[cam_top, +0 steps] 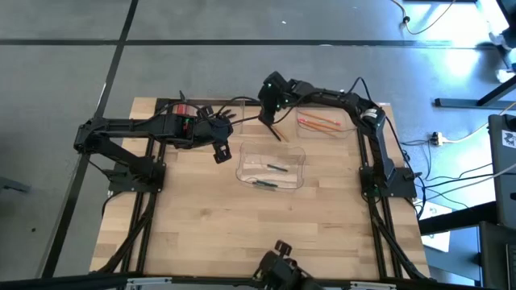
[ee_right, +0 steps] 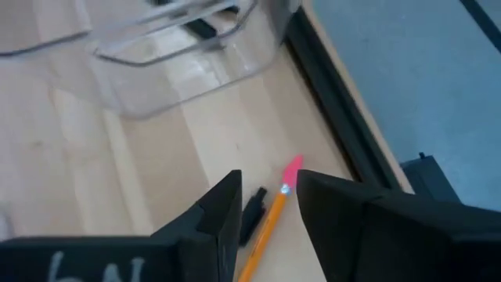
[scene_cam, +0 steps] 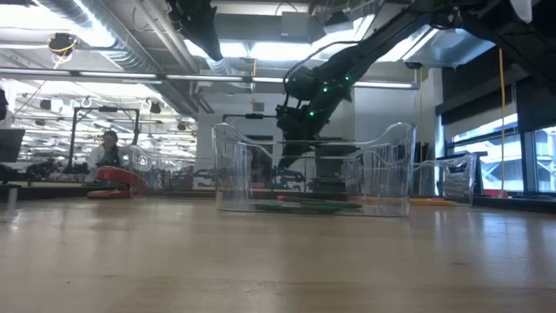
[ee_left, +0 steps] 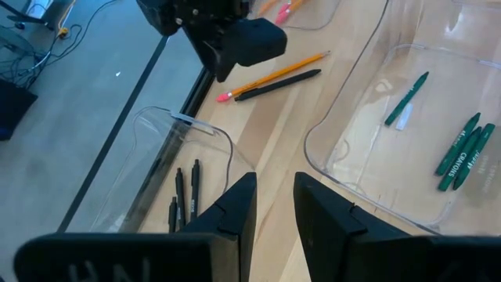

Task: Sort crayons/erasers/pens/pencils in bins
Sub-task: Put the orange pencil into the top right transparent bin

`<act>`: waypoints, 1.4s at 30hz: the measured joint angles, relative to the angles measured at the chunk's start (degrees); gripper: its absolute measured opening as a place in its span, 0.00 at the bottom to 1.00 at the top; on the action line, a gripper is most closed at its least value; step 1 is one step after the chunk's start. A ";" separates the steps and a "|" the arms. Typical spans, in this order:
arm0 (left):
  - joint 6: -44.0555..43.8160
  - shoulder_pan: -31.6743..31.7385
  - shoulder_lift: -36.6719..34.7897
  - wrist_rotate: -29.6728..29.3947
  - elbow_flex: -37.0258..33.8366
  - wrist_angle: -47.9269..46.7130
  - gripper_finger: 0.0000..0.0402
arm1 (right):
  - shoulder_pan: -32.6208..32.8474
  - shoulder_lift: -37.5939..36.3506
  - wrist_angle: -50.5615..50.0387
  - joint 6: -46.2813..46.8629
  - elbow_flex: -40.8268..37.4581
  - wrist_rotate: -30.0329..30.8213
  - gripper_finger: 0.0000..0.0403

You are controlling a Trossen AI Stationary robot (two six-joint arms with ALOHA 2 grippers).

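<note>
Right gripper [ee_right: 264, 205] spread over pencil [ee_right: 270, 222], pen [ee_right: 252, 215] half hidden | left gripper [ee_left: 274, 205] spread, empty | crayons [ee_left: 462, 149] in bin [ee_left: 344, 168]

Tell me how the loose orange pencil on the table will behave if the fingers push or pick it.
The pencil is thin, straight and looks stiff, so it probably will not bend. Lying flat on smooth wood, it may roll or slide if pushed sideways. A black pen lies right beside it, so the right gripper, open above it, may catch both.
</note>
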 joint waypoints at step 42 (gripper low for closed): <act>0.04 2.05 0.00 -0.03 0.00 -0.07 0.20 | -0.91 6.49 -7.46 -15.47 0.61 1.79 0.32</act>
